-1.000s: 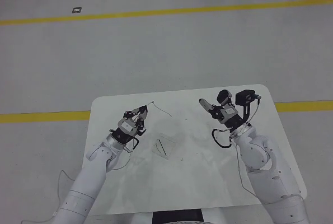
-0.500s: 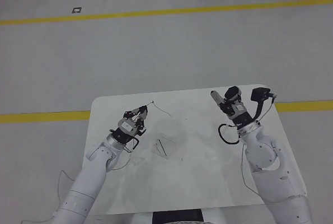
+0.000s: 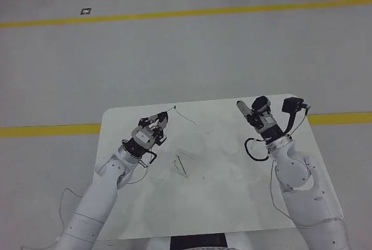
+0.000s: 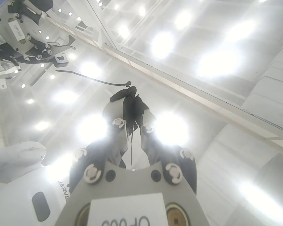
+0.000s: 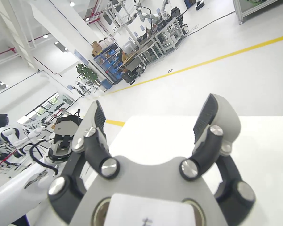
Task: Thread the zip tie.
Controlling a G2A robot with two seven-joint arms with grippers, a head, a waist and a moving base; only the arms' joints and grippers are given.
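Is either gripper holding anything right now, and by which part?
Left gripper is shut on the zip tie right by its head; the strap sticks out free. Right gripper is open, empty.

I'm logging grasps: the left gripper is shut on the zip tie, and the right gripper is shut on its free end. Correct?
No. The left gripper is shut on the zip tie, but the right gripper is open and empty; the right wrist view shows its jaws spread apart.

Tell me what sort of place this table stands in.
Most likely a robotics lab or factory hall: a yellow floor line, other robot arms above workbenches, and blue storage racks farther back.
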